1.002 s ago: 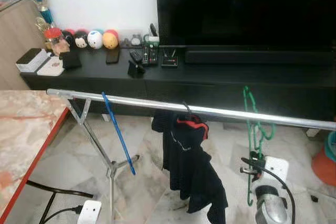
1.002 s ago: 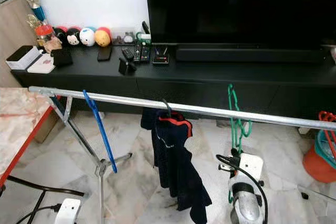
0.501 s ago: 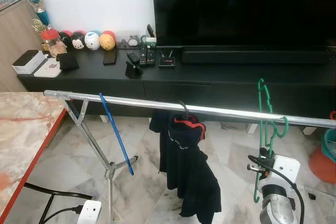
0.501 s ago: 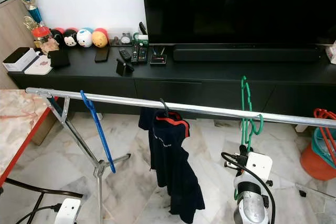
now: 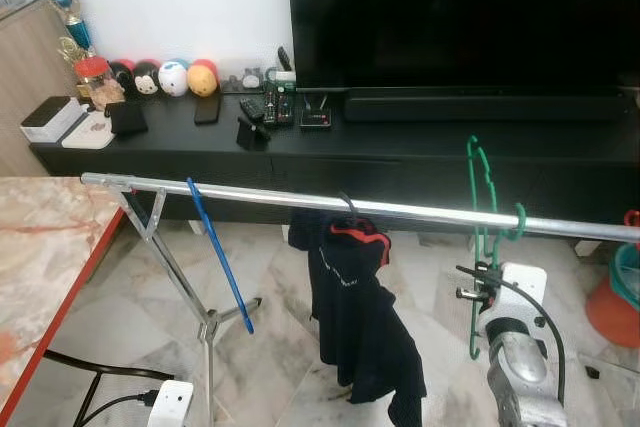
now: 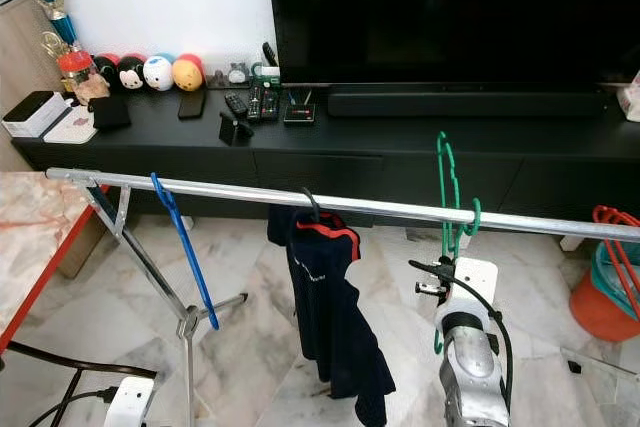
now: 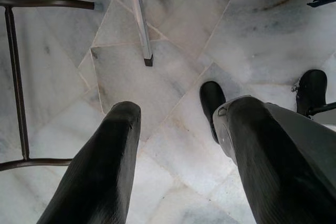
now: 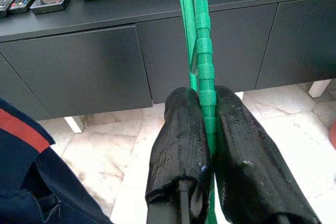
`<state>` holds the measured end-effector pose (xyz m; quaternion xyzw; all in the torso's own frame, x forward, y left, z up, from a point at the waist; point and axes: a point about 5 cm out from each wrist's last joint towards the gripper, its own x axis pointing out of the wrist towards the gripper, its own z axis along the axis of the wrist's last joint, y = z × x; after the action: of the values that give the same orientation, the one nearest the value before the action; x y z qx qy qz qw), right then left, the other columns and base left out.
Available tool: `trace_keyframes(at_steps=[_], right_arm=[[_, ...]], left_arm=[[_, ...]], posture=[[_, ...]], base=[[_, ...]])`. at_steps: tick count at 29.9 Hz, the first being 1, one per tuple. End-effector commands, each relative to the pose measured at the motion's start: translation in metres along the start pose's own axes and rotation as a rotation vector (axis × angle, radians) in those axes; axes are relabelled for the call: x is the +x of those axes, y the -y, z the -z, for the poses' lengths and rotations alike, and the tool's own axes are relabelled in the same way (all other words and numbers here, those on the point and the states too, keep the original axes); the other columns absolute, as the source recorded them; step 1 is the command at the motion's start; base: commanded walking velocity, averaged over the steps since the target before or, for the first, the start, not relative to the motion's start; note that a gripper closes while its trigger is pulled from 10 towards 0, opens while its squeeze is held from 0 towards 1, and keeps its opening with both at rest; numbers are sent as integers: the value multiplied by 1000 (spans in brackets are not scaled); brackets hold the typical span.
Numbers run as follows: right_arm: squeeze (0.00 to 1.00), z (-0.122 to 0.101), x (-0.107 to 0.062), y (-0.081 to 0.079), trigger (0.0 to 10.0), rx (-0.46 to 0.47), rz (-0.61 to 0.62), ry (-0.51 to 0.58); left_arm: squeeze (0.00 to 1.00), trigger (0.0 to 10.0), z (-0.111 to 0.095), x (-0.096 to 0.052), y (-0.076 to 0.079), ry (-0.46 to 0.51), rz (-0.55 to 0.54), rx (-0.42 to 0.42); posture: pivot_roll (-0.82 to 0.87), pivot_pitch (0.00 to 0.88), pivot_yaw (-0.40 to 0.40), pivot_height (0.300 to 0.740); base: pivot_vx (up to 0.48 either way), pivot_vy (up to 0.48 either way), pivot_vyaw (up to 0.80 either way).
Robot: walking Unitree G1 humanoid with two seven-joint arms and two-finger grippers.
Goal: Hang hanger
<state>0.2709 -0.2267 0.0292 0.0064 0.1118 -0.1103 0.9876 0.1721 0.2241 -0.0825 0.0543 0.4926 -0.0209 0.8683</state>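
The right gripper (image 8: 207, 129) has its two black fingers (image 8: 181, 129) pressed together on the ribbed bar of the green hanger (image 8: 202, 61), holding it edge-on in front of the TV cabinet (image 8: 94, 61). From the head views, the green hanger's hook appears to sit over the silver drying rail (image 5: 300, 199) just right of the dark garment (image 5: 355, 307), while its body hangs down to the gripper. Whether the hook bears fully on the rail cannot be confirmed.

Step in hand, by judgement: seating the hook on the rail. The next move calls for lowering slightly so the rail takes the weight, then parting the fingers and withdrawing without dragging the hanger off.

The left gripper (image 7: 176, 129) hangs idle, fingers apart, over the marble floor (image 7: 173, 40).

Surroundings: a blue hanger (image 5: 218, 252) hangs near the rail's left end; a red-edged marble table (image 5: 45, 247) stands at left; a large television (image 5: 460, 17) sits above the cabinet, with round toys (image 5: 172, 77) and remote controls (image 5: 275, 107) on top.
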Motion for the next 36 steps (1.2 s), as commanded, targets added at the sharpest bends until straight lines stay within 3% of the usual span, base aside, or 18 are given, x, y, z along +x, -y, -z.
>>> trace_keyframes(at_steps=[1,2,14,21,32,36], right_arm=[[906,6,-1,-3,10000,13,-11,-37],[1000,6,-1,-3,10000,12,-11,-37],[1000,-5,-10,5,10000,19,28,78],[1000,-15,-24,10,10000,25,41,164],[1000,-21,-41,9,10000,14,46,205],[1000,-21,-53,15,10000,19,107,236]], left_arm=[[0,10000,4,-1,-3,-18,-10,17],[0,10000,4,-1,-3,-18,-9,17],[0,10000,4,-1,-3,-16,-9,19],[0,10000,3,-1,-4,-15,-8,22],[0,10000,3,-1,-4,-13,-7,23],[0,10000,3,-1,-5,-13,-7,27]], posture=[[-36,0,53,740],[-37,0,54,740],[-36,0,56,740],[-41,0,59,740],[-44,0,60,740],[-38,0,59,740]], base=[[0,0,0],[0,0,0],[0,0,0],[0,0,0],[0,0,0],[0,0,0]])
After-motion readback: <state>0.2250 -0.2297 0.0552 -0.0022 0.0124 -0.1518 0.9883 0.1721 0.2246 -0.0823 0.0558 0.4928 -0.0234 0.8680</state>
